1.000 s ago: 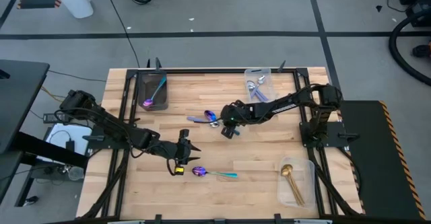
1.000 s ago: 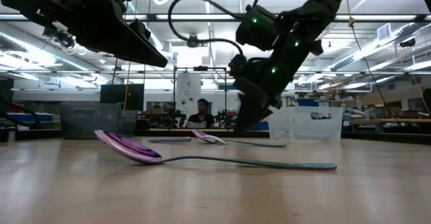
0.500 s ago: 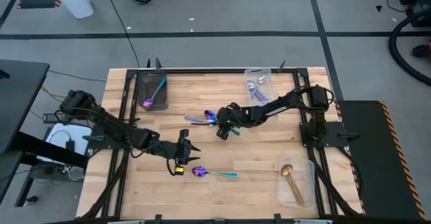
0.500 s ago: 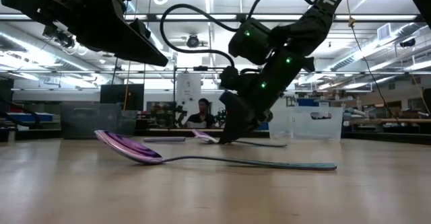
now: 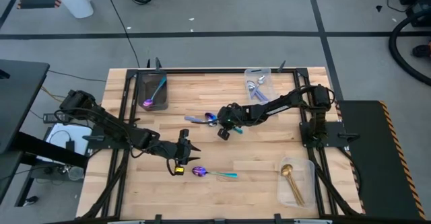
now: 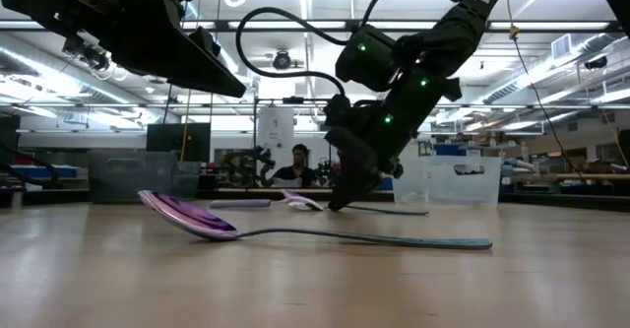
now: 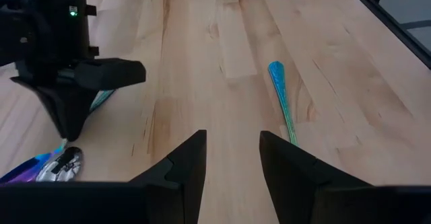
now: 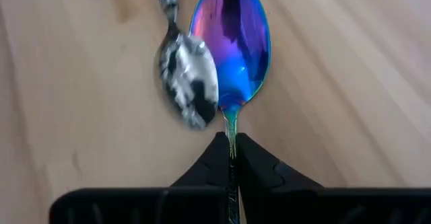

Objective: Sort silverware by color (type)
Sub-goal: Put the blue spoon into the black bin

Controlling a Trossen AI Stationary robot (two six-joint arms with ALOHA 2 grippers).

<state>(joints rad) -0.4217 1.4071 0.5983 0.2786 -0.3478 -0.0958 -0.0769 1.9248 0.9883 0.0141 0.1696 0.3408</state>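
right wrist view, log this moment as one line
right claw: shut on iridescent purple-bowled teal-handled spoon | silver-bowled spoon: beside it | left claw: open, waiting

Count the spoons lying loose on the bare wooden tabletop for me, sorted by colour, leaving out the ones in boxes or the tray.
Purple spoons with teal handles: 2 (middle purple spoon, front purple spoon)
Silver spoon with a bluish handle: 1
Total: 3
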